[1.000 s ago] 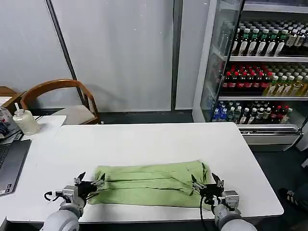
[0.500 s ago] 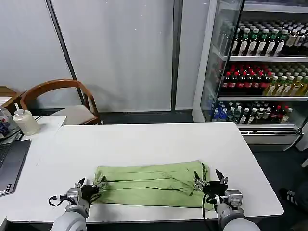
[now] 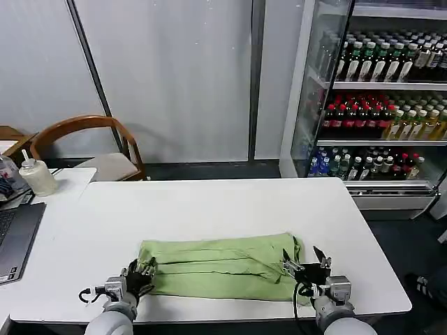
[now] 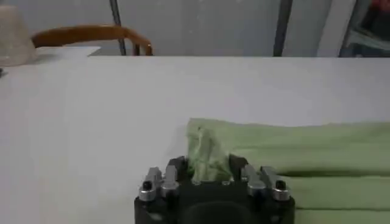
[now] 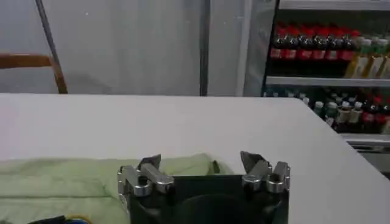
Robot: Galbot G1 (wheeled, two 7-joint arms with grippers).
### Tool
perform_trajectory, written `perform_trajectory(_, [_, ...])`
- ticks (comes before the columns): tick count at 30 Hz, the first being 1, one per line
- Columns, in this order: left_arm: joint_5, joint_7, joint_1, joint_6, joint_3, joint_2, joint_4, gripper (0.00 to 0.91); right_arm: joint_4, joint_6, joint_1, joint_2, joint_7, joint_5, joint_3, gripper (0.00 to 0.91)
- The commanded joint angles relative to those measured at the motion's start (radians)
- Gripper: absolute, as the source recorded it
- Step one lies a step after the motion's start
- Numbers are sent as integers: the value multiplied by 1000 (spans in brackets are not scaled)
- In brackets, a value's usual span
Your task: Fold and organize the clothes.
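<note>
— Grippers first: how does each one stand?

— Left gripper (image 3: 140, 269) sits at the near left end of the polo shirt (image 3: 220, 266); in the left wrist view its jaws are drawn in on a bunched bit of the green fabric (image 4: 207, 159), pinching it. Right gripper (image 3: 304, 264) is at the shirt's near right end, jaws spread wide — the right wrist view shows the fingers (image 5: 148, 165) well apart, with the green cloth (image 5: 73, 182) lying beneath and ahead of them. Whether those fingers touch the cloth cannot be told.

— Where does the shirt lie?

— On the white table (image 3: 209, 202), toward the near edge, folded into a long band running left to right, layered creases along its length.

— Count of things?

— One shirt, two grippers, one table under the work. Off to the left: one wooden chair (image 3: 91, 143), one pale bottle (image 3: 36, 174) and one laptop (image 3: 15, 241) on a side table. To the right, one glass-door fridge (image 3: 377, 98) with several shelves of drink bottles — too many to count.
</note>
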Motion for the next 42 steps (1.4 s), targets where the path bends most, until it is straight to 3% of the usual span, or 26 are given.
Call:
perform_trajectory(1, [22,9,11,1,30,-8,-7,20,-4,0,2,2,2,-3,2,907])
perform_trajectory(12, [52,43,-1,7,-92,23,3,20,-18,6,10,4,2,-23,5,907])
perform_trajectory(17, [57,80,48,102,-243,63,-14,10,-32,10,23,0,4,-26,4,907])
perform_trajectory(26, [63,154,145,134,-522,183,19,10,-31,11,48,-6,4,-25,-11,907])
perform_trajectory(29, [59,160,162,183,-584,235,15,10,-27,12,46,-11,4,-25,-8,907])
perform_trajectory(35, [60,135,110,236,-546,256,-35,10,-20,16,29,-12,5,-26,11,907])
perform_trajectory(42, [-27,108,40,238,-399,155,-216,10,-3,17,-6,-17,6,-32,51,907])
